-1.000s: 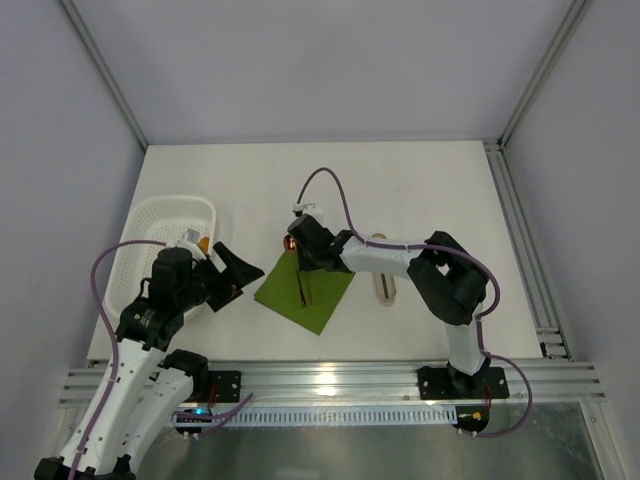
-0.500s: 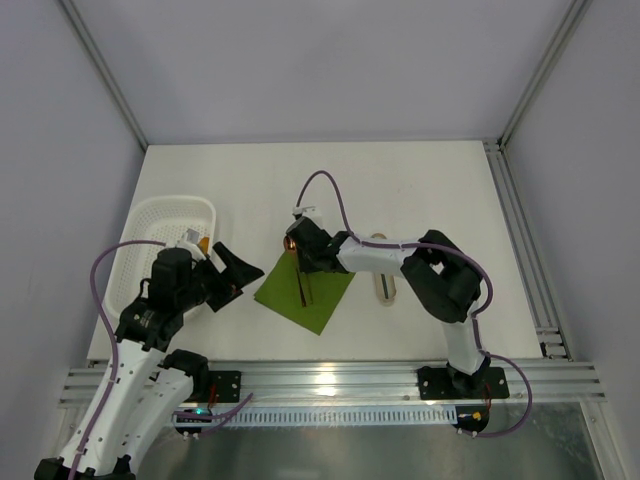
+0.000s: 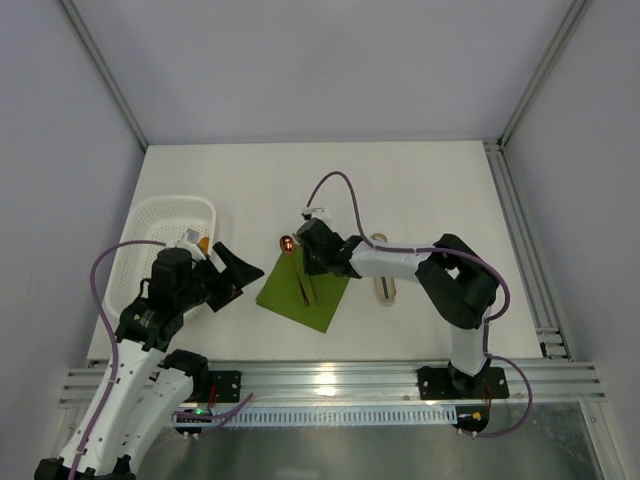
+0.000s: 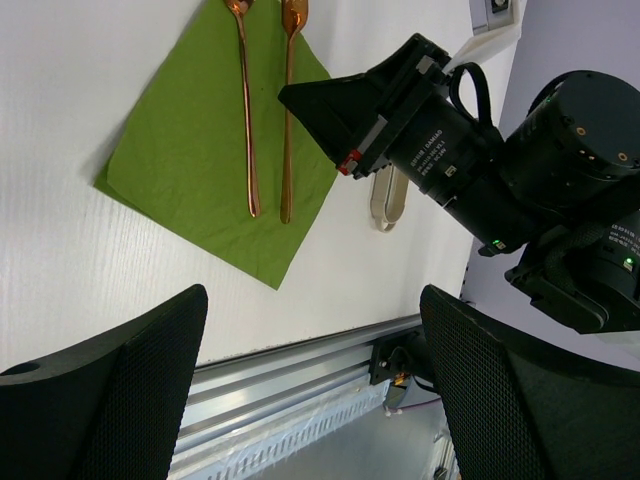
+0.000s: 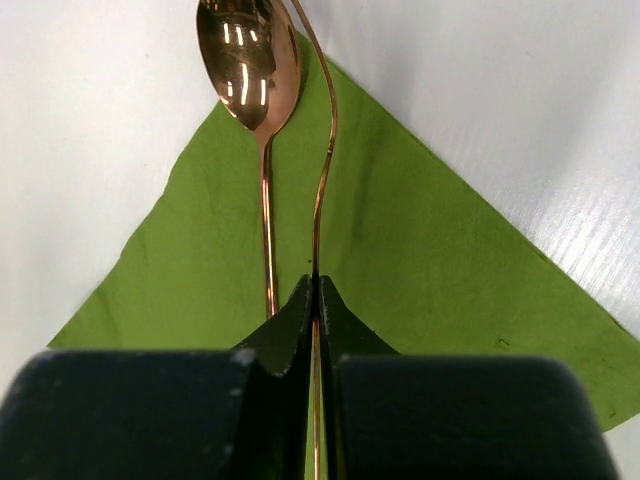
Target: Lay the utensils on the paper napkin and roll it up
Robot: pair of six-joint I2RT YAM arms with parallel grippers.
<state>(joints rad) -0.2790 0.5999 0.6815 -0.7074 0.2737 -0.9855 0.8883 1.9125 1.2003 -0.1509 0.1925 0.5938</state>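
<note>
Seen from above – napkin: the thin olive-green square paper napkin point(image 3: 322, 300) lies flat on the white table point(image 3: 420, 190), one corner pointing to 6 o'clock.
Seen from above – utensils: the slim copper-brown metal spoon point(image 3: 288, 242) and fork point(image 3: 308, 290) lie side by side on it, with the spoon's bowl past the edge at 11 o'clock.
Seen from above – right gripper point(image 3: 309, 268): down over the utensils; its jaws can't be made out here.
Seen from above – left gripper point(image 3: 238, 275): at the napkin's 9 o'clock, jaws wide apart, holding nothing.
Seen from above – surroundings: a white plastic mesh basket point(image 3: 150, 205) sits farther toward 9 o'clock, and a pale beige rounded oblong piece point(image 3: 385, 285) lies at 3 o'clock.
Left wrist – utensils: the spoon point(image 4: 246, 110) and fork point(image 4: 288, 130) lie parallel on the napkin point(image 4: 190, 160), heads toward 12 o'clock.
Right wrist – right gripper point(image 5: 315, 290): jaws pressed together on the fork point(image 5: 322, 170).
Right wrist – spoon point(image 5: 248, 60): just beside the fork, at 11 o'clock.
</note>
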